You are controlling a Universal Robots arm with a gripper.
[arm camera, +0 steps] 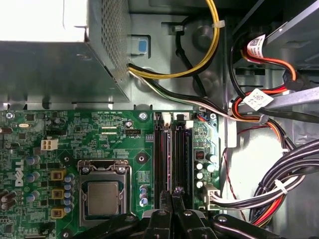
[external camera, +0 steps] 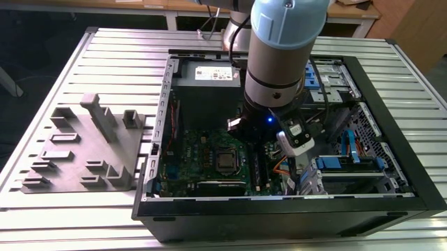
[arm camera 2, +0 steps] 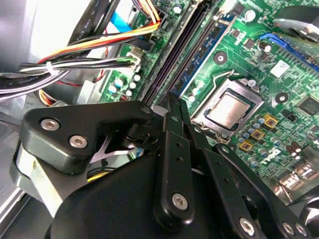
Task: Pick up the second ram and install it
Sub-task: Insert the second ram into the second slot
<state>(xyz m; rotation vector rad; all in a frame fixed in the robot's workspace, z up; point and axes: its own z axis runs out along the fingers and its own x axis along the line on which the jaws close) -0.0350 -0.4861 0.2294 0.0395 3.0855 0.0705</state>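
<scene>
You are late in the task, by the look of it. The grey holder tray (external camera: pixel 84 151) on the ribbed surface (external camera: pixel 104 47) carries no dark module that you can see, so the pick-up seems done. The arm (external camera: pixel 283 52) reaches down into the open computer case (external camera: pixel 279 209), just past the power supply (external camera: pixel 209 78). In the second wrist view the gripper (arm camera 2: pixel 173 99) has its fingers drawn together with no gap visible between them, and the tips sit right at the near end of the memory slots on the motherboard (arm camera: pixel 114 144), beside the processor socket (arm camera: pixel 102 196). The long dark strip running away from the tips along the slot is what you should take for the second ram (arm camera: pixel 179 159). It lies low and level with the slot, not raised above it. You cannot tell from these views whether the tips nip its thin edge or simply bear on its top. Your fair reading is that the module is in its slot, or very nearly so. The white latch ends (arm camera: pixel 180 117) at the far end are too small to show whether they have closed, so full seating and letting go are unconfirmed.
</scene>
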